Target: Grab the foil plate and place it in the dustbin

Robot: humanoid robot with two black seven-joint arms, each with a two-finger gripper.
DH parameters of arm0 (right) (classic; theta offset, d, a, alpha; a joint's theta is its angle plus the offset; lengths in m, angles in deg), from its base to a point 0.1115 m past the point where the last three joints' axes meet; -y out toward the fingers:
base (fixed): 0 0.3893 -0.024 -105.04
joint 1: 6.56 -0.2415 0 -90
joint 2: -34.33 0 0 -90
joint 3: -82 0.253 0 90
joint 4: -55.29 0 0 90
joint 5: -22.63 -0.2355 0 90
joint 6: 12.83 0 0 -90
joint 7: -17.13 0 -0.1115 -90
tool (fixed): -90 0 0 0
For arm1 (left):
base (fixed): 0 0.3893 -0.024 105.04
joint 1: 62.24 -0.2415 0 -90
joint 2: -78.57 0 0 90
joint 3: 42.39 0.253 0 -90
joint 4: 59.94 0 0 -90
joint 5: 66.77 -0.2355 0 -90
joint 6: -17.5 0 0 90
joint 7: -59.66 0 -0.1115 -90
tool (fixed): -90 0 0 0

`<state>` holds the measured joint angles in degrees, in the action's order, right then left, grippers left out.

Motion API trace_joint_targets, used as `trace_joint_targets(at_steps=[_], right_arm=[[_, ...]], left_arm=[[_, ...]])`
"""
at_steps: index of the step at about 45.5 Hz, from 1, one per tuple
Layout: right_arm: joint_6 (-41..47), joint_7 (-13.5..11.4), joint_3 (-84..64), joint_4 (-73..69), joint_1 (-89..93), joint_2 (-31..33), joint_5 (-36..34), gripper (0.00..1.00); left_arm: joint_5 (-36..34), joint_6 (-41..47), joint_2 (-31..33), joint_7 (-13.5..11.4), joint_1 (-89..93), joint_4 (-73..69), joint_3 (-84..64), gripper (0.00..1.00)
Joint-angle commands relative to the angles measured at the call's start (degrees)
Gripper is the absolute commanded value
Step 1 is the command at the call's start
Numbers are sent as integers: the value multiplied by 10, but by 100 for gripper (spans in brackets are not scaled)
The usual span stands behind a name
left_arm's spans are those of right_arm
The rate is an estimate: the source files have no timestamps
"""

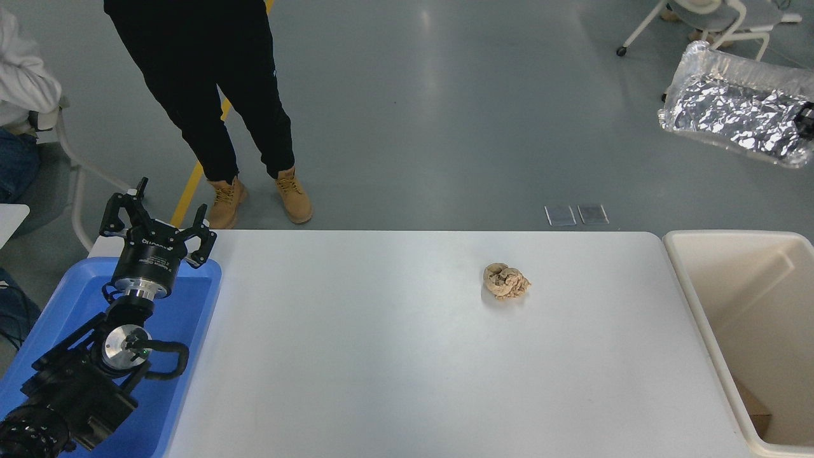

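Crinkled silver foil plate [738, 108] held aloft far right, right hand [807, 121] clamped on its rim (thin, light, easily bent); left hand [156, 222] parked, fingers apart.

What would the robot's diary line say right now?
right tool: holding foil plate aloft | dustbin: plate not in | left tool: parked, open

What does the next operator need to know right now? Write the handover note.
Left gripper: open, parked over the blue tray.
Right gripper: barely in view at the right edge, apparently holding the foil plate; grip itself not visible.
Foil plate: lifted, in the air beyond the table's far right corner, not over the dustbin.
Done: pickup.
Left: bring the plate over the dustbin, release.
Brown paper ball lies on the table.
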<state>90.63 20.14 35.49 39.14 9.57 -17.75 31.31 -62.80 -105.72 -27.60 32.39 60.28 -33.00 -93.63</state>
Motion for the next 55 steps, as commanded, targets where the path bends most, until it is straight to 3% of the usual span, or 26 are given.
trace_joint_targets(at_steps=[1,9,22,47,48,52,55], right_arm=[[-83,1,5,68,133,-8,-111,0],[-151,1,48,73,236,-27,-176,0],[-216,-5,159,74,353,-50,-189,0],[-222,-5,211,73,429,-89,-191,0],[-222,-5,211,74,429,-90,-191,4],[-223,-5,214,73,429,-91,-191,52],[-224,-5,219,73,429,-91,-192,78]], left_arm=[[0,0,0,0,0,0,0,99],[0,0,0,0,0,0,-1,99],[0,0,0,0,0,0,-1,99],[0,0,0,0,0,0,-1,99],[0,0,0,-1,0,0,-1,99],[0,0,0,0,0,0,-1,99],[0,0,0,0,0,0,-1,99]])
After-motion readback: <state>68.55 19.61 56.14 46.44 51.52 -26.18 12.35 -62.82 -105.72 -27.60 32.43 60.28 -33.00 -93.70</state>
